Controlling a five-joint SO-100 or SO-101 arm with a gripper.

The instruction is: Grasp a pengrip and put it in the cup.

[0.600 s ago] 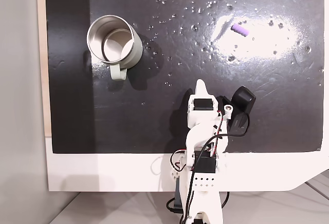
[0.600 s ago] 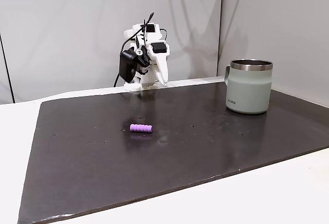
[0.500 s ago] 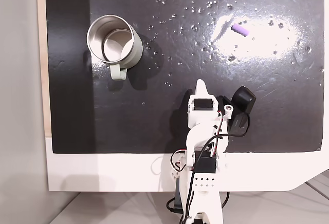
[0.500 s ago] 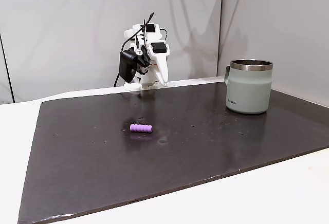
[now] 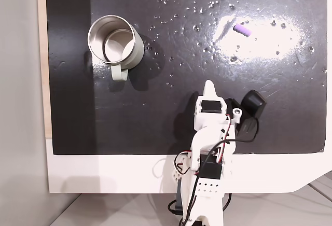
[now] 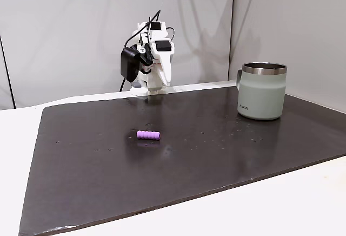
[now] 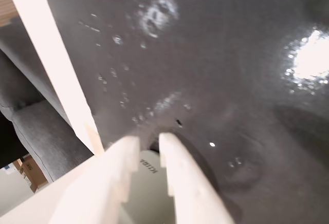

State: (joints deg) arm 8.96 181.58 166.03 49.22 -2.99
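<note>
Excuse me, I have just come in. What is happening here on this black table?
A small white robot arm sits folded at the edge of a black mat, holding nothing. Its tool has its two fingers close together with a narrow gap. The purple pengrip lies alone on the mat, well away from the arm. The metal cup stands upright on the other side of the mat and looks empty. The pengrip is not yet picked up.

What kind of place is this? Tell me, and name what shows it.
Probably an indoor robot test bench rather than a kitchen or a workshop: a small white arm stands at the edge of a dark mat on a white table, plain white walls behind, with just a cup and pengrip set out.
</note>
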